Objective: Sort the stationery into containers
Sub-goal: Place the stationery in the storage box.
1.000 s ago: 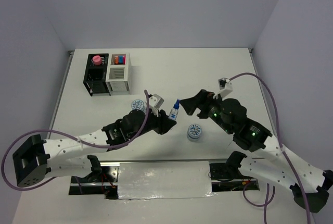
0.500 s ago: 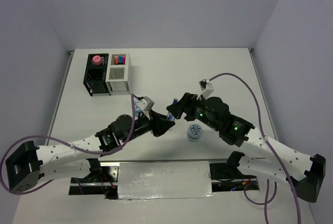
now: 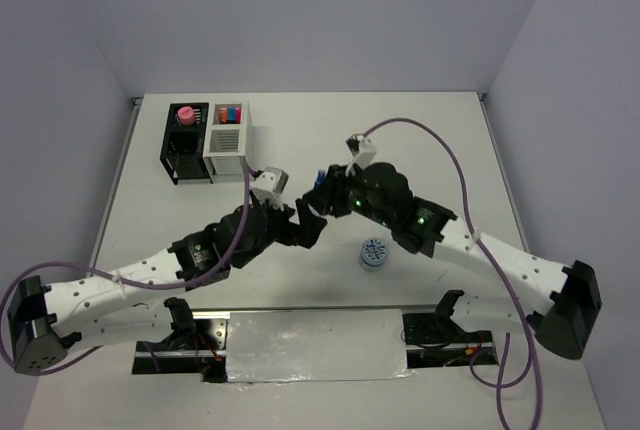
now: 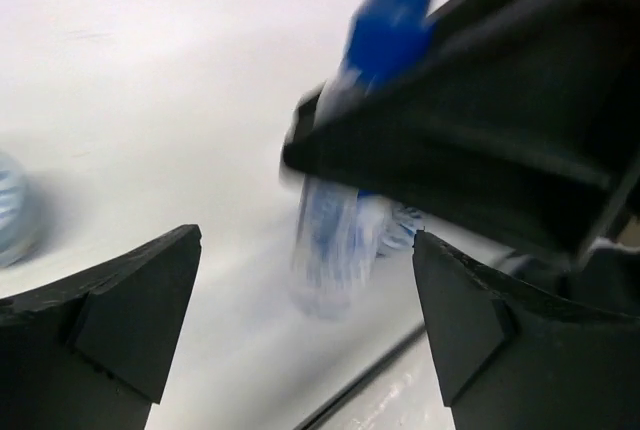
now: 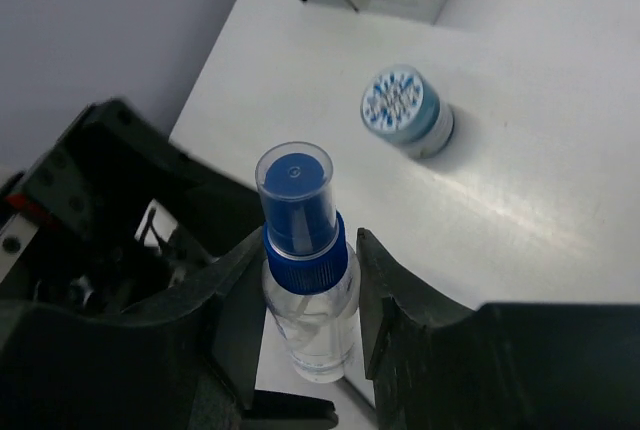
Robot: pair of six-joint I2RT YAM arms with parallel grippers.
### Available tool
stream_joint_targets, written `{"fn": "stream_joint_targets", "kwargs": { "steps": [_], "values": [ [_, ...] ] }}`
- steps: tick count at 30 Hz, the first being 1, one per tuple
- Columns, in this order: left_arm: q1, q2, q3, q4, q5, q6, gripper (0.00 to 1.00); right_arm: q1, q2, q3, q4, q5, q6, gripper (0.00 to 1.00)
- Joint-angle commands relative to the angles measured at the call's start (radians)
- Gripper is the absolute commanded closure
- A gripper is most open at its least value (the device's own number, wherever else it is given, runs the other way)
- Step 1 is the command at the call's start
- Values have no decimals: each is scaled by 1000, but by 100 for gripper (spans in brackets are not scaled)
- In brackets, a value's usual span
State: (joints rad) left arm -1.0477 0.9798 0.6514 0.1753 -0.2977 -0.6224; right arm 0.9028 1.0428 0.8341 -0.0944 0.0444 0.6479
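Both arms (image 3: 150, 272) (image 3: 480, 248) angle inward; right pincer (image 5: 306, 295) grips the blue-capped tube (image 5: 297, 200).

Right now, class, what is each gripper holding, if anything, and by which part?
The right gripper holds the clear blue-capped tube, jaws shut on its blue collar and clear shoulder. The left gripper holds nothing, jaws open.

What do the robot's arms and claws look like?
The left arm and right arm are white tubes dotted with holes, with black joints. Purple cables loop along both. The left gripper and right gripper are black, two-fingered. Green lights dot the right.
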Motion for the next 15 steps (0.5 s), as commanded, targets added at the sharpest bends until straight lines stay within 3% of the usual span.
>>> {"fn": "stream_joint_targets", "kwargs": {
  "steps": [1,3,4,7,9,10,13,15],
  "values": [
    [3,-30,189,-610,-392,-175,1,-89,124,184,100,8,-103,100],
    [5,-45,296,-832,-518,-342,1,-119,239,288,159,3,-143,100],
    [5,-56,353,-1019,-550,-441,1,-130,281,324,171,8,-157,100],
    [5,-118,431,-1262,-645,-546,1,-134,466,483,237,6,-234,100],
    [6,-157,459,-1310,-669,-527,1,-137,569,607,292,-38,-257,100],
    [6,-170,479,-1313,-670,-435,1,-137,665,646,312,-53,-278,100],
    [8,-223,470,-1202,-652,-192,1,-134,834,798,375,-125,-303,100],
    [8,-268,453,-1179,-691,-169,1,-134,907,906,401,-130,-307,100]
  ]
}}
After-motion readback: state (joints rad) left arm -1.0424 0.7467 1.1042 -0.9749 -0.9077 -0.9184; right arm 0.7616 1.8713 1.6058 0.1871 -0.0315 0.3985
